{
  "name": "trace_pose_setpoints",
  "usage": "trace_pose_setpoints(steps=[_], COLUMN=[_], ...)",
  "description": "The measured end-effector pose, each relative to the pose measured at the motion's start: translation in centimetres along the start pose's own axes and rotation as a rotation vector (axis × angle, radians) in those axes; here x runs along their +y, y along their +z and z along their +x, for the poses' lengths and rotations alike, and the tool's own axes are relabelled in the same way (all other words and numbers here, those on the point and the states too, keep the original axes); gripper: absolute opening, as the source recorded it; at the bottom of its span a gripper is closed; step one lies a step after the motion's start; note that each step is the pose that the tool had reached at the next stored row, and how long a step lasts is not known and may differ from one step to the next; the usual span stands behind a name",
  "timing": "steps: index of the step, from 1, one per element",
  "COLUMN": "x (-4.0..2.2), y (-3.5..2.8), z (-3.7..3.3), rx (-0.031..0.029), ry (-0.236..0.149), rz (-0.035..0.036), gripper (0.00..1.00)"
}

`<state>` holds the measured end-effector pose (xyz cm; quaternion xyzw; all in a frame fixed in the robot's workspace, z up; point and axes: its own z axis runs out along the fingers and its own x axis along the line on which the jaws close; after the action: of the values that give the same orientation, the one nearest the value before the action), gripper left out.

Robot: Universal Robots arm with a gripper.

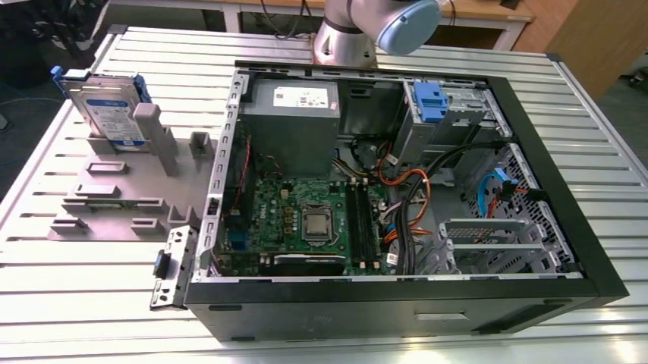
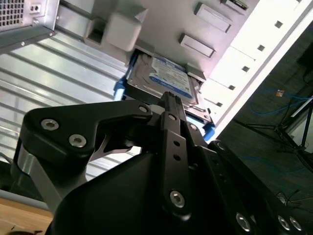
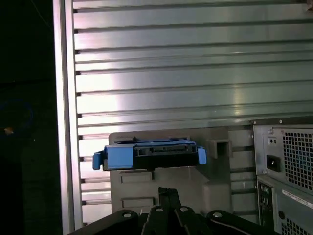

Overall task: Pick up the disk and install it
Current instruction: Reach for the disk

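The disk [image 1: 106,110] is a silver drive with a white-and-blue label in a blue carrier. It stands upright on its edge in a slot of the grey holder [image 1: 111,199] at the exterior view's left. Both wrist views show the disk [image 2: 168,78] [image 3: 149,154] just beyond my fingertips, with a gap between them and it. My gripper [image 2: 168,96] [image 3: 167,192] is shut, its black fingers pressed together with nothing between them.
The open computer case [image 1: 405,189] lies on the ribbed metal table [image 1: 81,303], with the motherboard, cables and grey power supply [image 1: 294,114] exposed. A blue latch [image 1: 430,102] stands in the drive bay at the back. The arm's base [image 1: 350,34] rises behind the case. The table edge [image 3: 63,122] runs close beside the holder.
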<state>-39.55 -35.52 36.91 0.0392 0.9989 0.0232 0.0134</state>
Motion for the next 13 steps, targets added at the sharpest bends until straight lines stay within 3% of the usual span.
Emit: trace_pose_setpoints(steps=[7,13], x=[0.56,0.78], y=[0.45,0.68], z=[2.33,3.4], rx=[0.0016,0.0041], ry=[0.0,0.0], rz=[0.0001,0.0004], gripper=[0.11,0.11])
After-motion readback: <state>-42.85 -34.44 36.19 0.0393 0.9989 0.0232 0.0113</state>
